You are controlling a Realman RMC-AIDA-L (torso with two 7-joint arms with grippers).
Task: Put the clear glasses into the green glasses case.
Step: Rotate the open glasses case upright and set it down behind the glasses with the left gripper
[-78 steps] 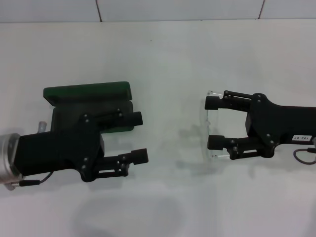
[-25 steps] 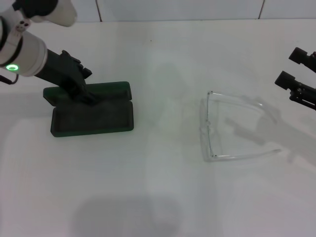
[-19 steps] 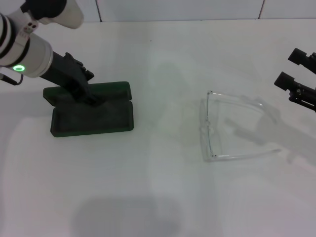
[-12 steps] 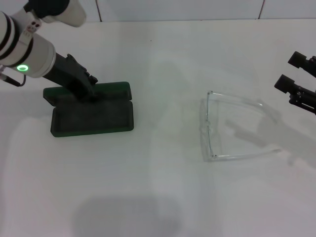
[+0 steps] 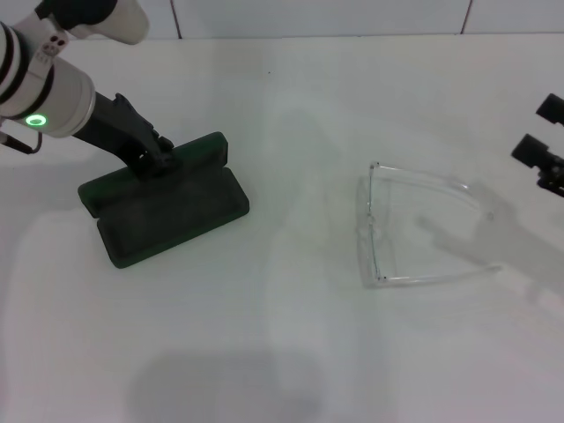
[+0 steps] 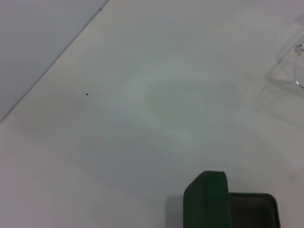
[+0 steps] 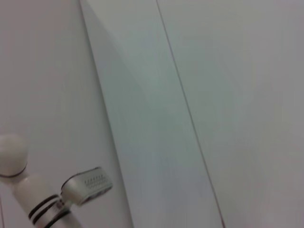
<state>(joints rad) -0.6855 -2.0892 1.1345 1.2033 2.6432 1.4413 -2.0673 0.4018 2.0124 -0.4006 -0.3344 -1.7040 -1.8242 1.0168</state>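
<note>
A plain white surface [image 5: 282,352] fills the scene, evenly lit with soft shadows. Behind its far edge runs a pale tiled wall [image 5: 317,16] with thin dark seams.

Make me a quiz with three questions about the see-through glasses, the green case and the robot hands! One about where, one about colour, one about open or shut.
1. Where do the clear glasses lie?
A. inside the case
B. on the white table, apart from the case
C. in the right gripper

2. What colour is the glasses case?
A. red
B. dark green
C. yellow

3. How is the case?
A. open, lid up
B. shut
C. upside down

Answers:
1 B: the glasses rest on the table on the robot's right, with bare table between them and the case; the right gripper is off at the edge.
2 B: both halves are dark green.
3 A: its dark inside shows, and the left gripper is at the lid.
</note>
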